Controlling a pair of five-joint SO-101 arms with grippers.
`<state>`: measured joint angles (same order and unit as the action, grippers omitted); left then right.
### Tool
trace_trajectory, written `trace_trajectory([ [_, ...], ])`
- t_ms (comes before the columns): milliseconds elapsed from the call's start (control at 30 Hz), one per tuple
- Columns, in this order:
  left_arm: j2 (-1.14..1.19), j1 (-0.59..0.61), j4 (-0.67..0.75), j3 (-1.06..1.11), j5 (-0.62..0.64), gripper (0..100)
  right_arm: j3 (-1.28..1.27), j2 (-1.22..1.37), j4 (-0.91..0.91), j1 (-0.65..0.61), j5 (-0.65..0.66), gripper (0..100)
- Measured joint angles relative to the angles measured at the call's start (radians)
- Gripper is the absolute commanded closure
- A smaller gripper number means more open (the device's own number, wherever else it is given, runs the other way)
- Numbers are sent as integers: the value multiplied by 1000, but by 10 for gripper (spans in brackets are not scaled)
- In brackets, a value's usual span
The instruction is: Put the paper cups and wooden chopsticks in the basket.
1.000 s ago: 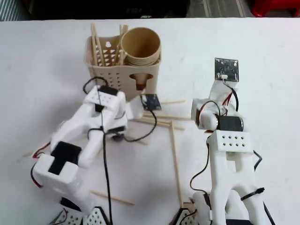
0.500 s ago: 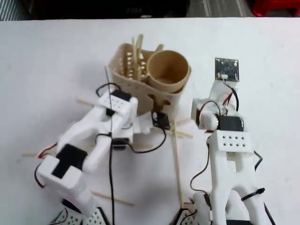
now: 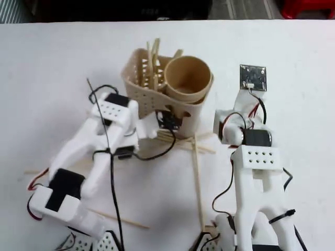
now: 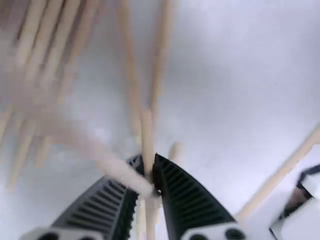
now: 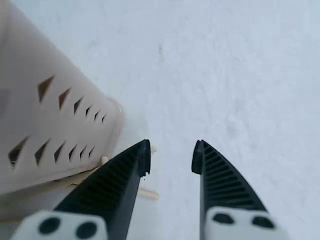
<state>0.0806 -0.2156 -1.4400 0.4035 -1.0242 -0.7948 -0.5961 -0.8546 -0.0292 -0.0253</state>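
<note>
Left gripper (image 4: pixel 149 169) is pinched on one wooden chopstick (image 4: pixel 146 135) low over the table (image 3: pixel 52 63), just in front of the basket (image 3: pixel 144 91), which sits mid-table toward the far edge; right gripper (image 5: pixel 171 152) is spread and empty just beside the basket's wall. I'd lift straight up so the stick clears the loose chopsticks (image 3: pixel 183 140) at the basket's base, then tip it upright and drop it in without bumping the wall, since the basket looks tilted. Basket holds stacked paper cups (image 3: pixel 187 78) with a bunch of chopsticks (image 3: pixel 153 57) beside them; spare sticks (image 3: pixel 197 178) lie toward the near edge.
</note>
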Motion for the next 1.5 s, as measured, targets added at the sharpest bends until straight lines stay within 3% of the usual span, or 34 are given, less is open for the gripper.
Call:
trace_trajectory([
  [500,-17,18,-241,0,-52,979,0,0,0,0,0,854],
  [933,-405,18,-321,0,-52,978,0,0,0,0,0,854],
  [1100,-488,18,-322,-57,35,978,0,0,0,0,0,854],
  [1500,-505,18,-330,-506,273,979,0,0,0,0,0,854],
])
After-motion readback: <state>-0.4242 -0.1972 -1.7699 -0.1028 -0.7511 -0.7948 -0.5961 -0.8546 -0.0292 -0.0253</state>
